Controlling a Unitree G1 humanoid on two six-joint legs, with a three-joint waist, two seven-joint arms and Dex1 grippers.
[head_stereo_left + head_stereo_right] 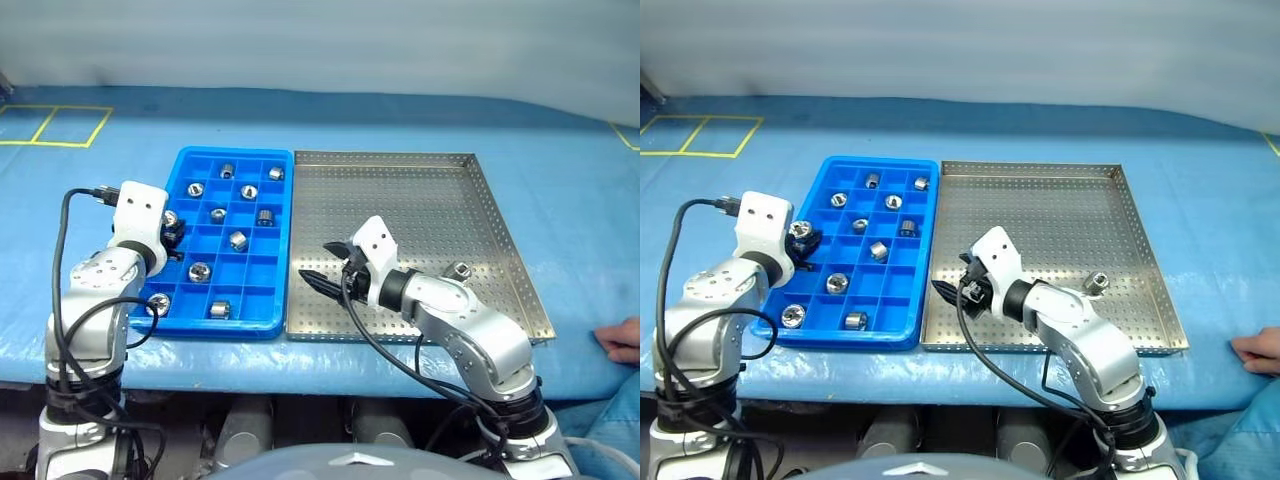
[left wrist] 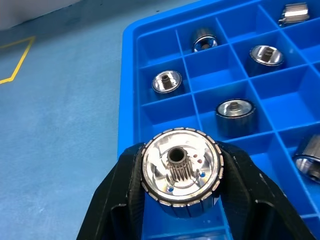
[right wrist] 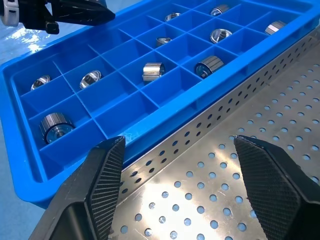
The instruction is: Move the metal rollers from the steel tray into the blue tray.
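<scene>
The blue tray (image 1: 268, 301) lies left of the steel tray (image 1: 420, 200), and several metal rollers (image 1: 238, 240) sit in its compartments. My left gripper (image 2: 181, 175) is shut on one metal roller (image 2: 181, 172), held over the tray's left column (image 1: 172, 228). One roller (image 1: 461, 270) lies on the steel tray's floor, near its right front part. My right gripper (image 3: 178, 142) stands open with nothing between its fingers, low over the steel tray's left front part, beside the blue tray's wall (image 1: 325, 265).
Both trays rest on a blue cloth (image 1: 400, 120) with yellow tape lines (image 1: 50, 125) at the far left. A person's hand (image 1: 625, 340) lies on the cloth at the right edge. Black cables (image 1: 60, 240) loop from both wrists.
</scene>
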